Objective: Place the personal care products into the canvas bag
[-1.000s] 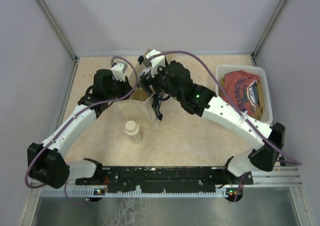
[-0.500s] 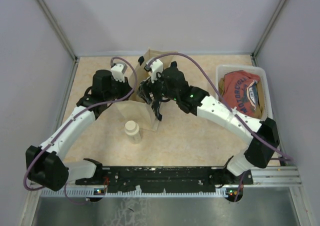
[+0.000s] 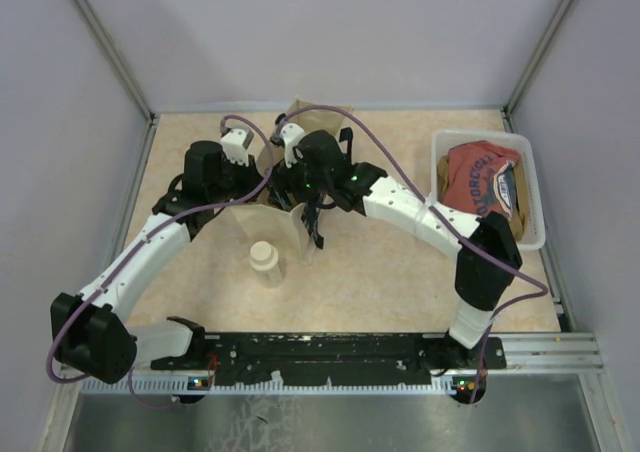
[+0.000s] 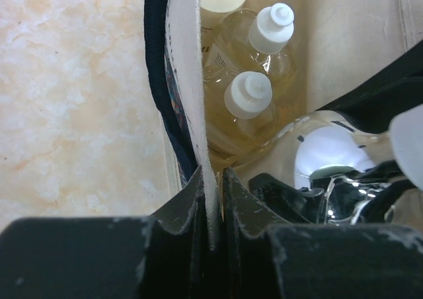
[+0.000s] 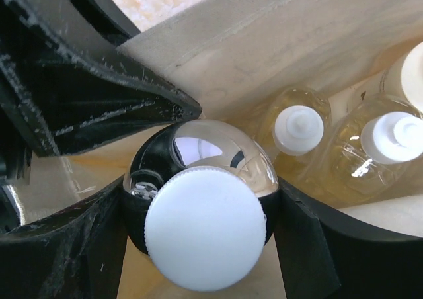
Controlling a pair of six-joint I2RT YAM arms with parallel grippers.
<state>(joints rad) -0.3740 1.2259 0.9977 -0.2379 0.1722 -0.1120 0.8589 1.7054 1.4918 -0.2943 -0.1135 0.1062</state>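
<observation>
Left wrist: left fingers [image 4: 178, 210] pinch canvas bag [image 4: 188, 81] rim | right fingers [image 5: 304, 246] clamp round bottle [image 5: 201, 236] inside

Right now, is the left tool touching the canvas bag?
Touching. The left wrist view shows the left tool clamped on the canvas bag wall, fabric pinched between both fingers with no gap.

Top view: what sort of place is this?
Likely a robot lab cell, not a home: two arms bolted at the edge of a table, bare grey walls, and staged props, a bag and a tub.
</observation>
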